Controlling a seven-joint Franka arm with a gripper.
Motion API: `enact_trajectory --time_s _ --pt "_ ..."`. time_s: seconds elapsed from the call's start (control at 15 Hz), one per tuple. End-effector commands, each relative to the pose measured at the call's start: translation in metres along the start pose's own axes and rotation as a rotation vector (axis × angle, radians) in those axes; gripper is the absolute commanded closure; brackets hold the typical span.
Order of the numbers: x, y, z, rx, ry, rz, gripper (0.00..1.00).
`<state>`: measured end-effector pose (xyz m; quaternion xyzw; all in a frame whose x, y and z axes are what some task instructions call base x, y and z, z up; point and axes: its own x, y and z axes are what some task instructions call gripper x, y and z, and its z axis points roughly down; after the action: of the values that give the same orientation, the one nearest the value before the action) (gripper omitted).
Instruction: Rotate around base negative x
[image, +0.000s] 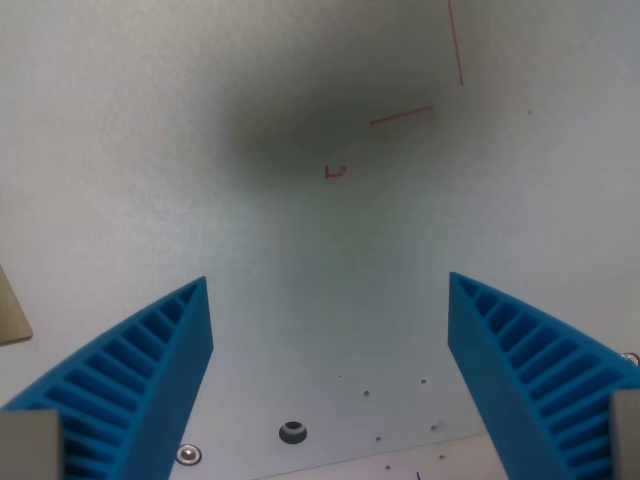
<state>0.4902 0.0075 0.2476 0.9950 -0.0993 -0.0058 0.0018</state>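
Gripper (330, 330): we found it spread wide, with nothing between the two fingers and only bare surface showing in the gap.
Left finger (130, 385): blue and ribbed, it rose from the lower corner on the wrist view's left, with its tip pointing up and inward.
Right finger (530, 370): blue and ribbed like the other, it stood on the wrist view's right, well apart from the left finger.
Task object: we saw no separate item to handle; the gripper itself was the only moving part in view, hanging over the table.
Table (120, 150): a pale, plain surface filled nearly the whole view.
Shadow (330, 110): a soft dark patch lay on the table in the upper middle.
Red lines (402, 117): we noted thin red marks on the table, one short slanted stroke, one longer stroke near the top edge, and a small mark below them; we could not read them.
Hole (293, 432): a small dark round opening sat low between the fingers, nearer the left one.
Screw (188, 455): a shiny round head lay just beside the left finger's base.
Tan piece (12, 315): a beige edge showed at the wrist view's far left; we could not tell what it was.
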Motion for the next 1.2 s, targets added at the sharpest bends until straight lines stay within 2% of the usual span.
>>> enact_trajectory --time_s 0.07,1.2 --pt "0.0003 0.0 -0.0018 -0.011 0.006 0.0 0.0" --pt "0.0003 0.0 -0.0018 -0.205 0.044 0.003 0.0"
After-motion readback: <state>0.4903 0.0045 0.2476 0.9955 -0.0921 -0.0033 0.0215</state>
